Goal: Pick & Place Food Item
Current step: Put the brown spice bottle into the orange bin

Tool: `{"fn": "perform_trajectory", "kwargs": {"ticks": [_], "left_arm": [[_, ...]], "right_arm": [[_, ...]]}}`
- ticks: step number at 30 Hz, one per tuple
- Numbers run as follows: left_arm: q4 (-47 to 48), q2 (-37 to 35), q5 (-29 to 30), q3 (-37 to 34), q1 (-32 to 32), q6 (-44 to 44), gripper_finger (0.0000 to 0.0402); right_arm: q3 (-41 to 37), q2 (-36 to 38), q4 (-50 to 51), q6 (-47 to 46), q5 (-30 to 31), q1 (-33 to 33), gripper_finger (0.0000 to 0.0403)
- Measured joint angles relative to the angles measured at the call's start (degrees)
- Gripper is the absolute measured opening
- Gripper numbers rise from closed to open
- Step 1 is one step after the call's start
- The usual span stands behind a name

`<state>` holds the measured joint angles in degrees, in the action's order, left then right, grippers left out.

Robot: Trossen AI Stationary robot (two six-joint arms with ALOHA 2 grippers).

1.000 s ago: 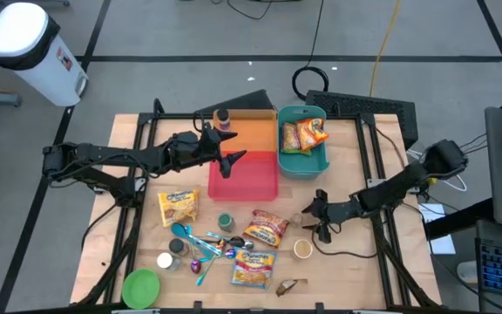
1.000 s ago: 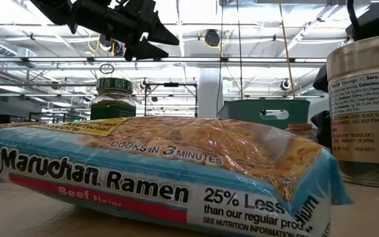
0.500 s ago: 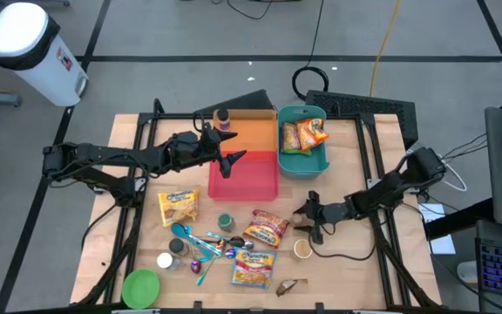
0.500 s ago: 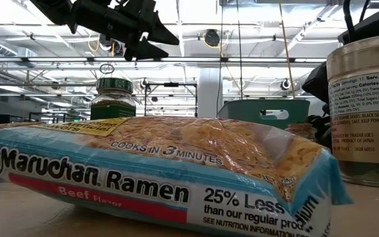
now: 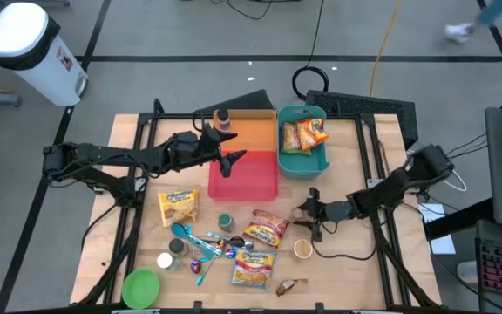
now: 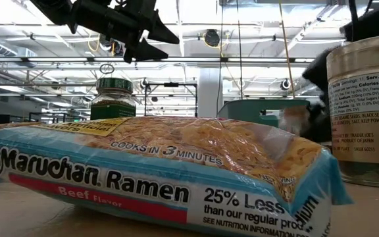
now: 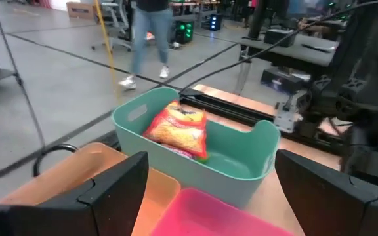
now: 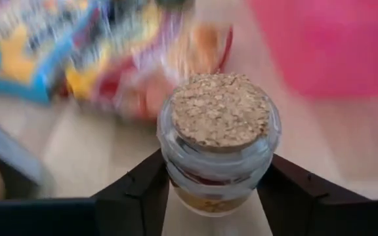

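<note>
A small glass jar [image 8: 220,141] with a cork stopper [image 8: 220,110] stands upright between the fingers of my right gripper [image 5: 308,214], which is shut on it at the table's right middle, next to a ramen pack [image 5: 266,228]. In the high view the jar shows between the gripper's fingertips. My left gripper [image 5: 234,161] hangs open and empty above the red tray [image 5: 244,183]. Ahead of it, a teal bin [image 7: 254,147] holds snack packs [image 7: 179,128]. My right gripper pinches the jar's glass body [image 8: 176,172], below the cork, between its two fingers [image 8: 143,187], one on each side. The fingers come slanting down from the table's right side. The jar stays upright. Whether its base is clear of the table, I cannot tell.
More ramen packs [image 5: 253,269] [image 5: 179,207], a spice jar [image 5: 302,249], a green-lidded jar [image 5: 225,222], spoons [image 5: 203,244] and a green bowl [image 5: 140,286] crowd the near half. An orange tray [image 5: 251,131] lies behind the red one. Bare wood shows near the right edge.
My right gripper has gone a little toward the table's left, toward the ramen packs, tipping further down. Its fingers have drawn closer together around the small jar. The jar and gripper show blurred in the low view now. My left arm has kept still.
</note>
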<state>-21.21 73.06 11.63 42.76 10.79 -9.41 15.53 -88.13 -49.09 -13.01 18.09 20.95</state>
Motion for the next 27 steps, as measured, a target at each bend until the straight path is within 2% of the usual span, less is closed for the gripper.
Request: {"fn": "perform_trajectory", "kwargs": {"ticks": [4,7,13,16,19,24,27], "left_arm": [[2.2,0.1,-6.0,2.5,0.0,-3.3,0.0337],[8.8,0.0,-10.1,7.2,-0.5,-4.7,0.0337],[28.1,3.0,-8.4,19.4,-4.5,-1.3,0.0337],[32.7,5.9,-7.5,23.8,-6.7,0.5,0.0337],[32.9,8.9,-7.2,26.4,-8.5,0.7,0.0337],[33.2,12.9,-7.1,27.8,-10.8,3.4,0.0337],[33.2,14.0,-7.1,28.0,-11.8,4.9,0.0337]], "right_arm": [[0.0,6.7,3.9,-2.3,1.5,-1.3,0.0179],[0.0,12.1,6.2,-3.9,1.5,-3.0,0.0179],[2.2,18.7,9.8,-1.6,1.6,-5.1,0.0179],[6.4,19.1,13.4,1.6,1.5,-5.3,0.0179],[12.2,17.7,19.2,5.2,1.5,-5.6,0.0179],[22.1,13.3,28.2,9.9,1.4,-7.0,0.0179],[25.5,10.0,30.3,12.6,1.4,-8.2,0.0179]]}}
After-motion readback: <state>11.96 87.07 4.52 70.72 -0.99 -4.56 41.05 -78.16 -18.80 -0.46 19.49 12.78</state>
